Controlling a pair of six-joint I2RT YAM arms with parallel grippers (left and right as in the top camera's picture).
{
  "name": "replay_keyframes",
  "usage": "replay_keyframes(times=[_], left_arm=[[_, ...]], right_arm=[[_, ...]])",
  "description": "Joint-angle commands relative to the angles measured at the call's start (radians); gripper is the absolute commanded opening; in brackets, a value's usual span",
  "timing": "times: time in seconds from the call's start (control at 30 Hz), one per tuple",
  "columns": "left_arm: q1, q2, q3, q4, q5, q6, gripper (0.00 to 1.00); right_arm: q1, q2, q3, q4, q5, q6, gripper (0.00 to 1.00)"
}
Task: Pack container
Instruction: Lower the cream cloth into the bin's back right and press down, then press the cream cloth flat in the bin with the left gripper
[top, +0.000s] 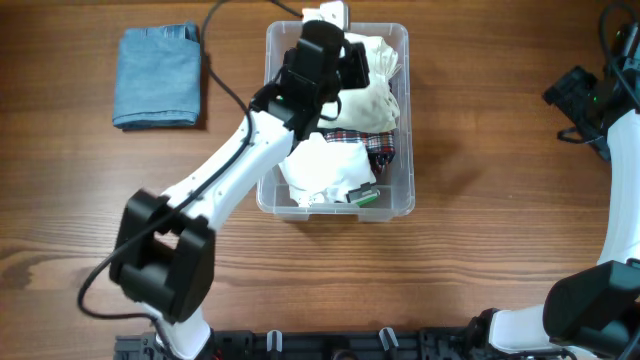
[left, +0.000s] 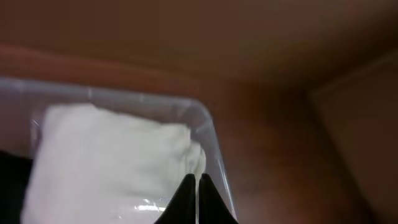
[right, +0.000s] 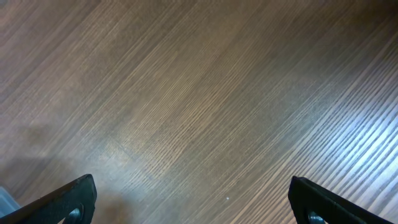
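Your clear rectangular plastic container (top: 406, 196) sits at the middle of the brown wooden table (top: 480, 120), holding white cloths (top: 325, 170), a cream one (top: 375, 100) and a red plaid one (top: 362, 140). Your left gripper (left: 197, 182) hangs over its far end, fingers pressed together with nothing seen between them. A folded blue cloth (top: 158, 77) lies well left. Your right gripper (right: 193, 205) gapes wide over bare wood, empty.

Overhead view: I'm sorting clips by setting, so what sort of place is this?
Probably a robot test bench, not a home: a wood-grain table, two white robot arms mounted at its edge, and a clear container of clothes.
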Motion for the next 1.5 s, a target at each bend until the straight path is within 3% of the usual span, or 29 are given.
replay_keyframes(times=[0.0,0.23,0.4,0.53,0.93,1.2,1.47], left_arm=[[-0.005,0.005,0.006,0.006,-0.124,0.035,0.04],[-0.005,0.110,0.006,0.167,-0.126,0.035,0.04],[-0.005,0.189,0.006,0.346,-0.127,0.118,0.04],[-0.004,0.253,0.006,0.382,-0.142,0.117,0.05],[-0.006,0.341,0.006,0.323,-0.156,0.219,0.04],[-0.053,0.207,0.006,0.362,-0.156,0.246,0.04],[-0.135,0.121,0.006,0.166,-0.221,0.296,0.04]], right_arm=[[0.000,0.005,-0.002,0.009,0.006,0.013,1.00],[0.000,0.005,-0.002,0.024,0.006,0.013,1.00],[0.000,0.005,-0.002,0.024,0.006,0.013,1.00],[0.000,0.005,-0.002,0.024,0.006,0.013,1.00],[0.000,0.005,-0.002,0.024,0.006,0.014,1.00],[0.000,0.005,-0.002,0.024,0.006,0.013,1.00],[0.000,0.005,-0.002,0.024,0.006,0.013,1.00]])
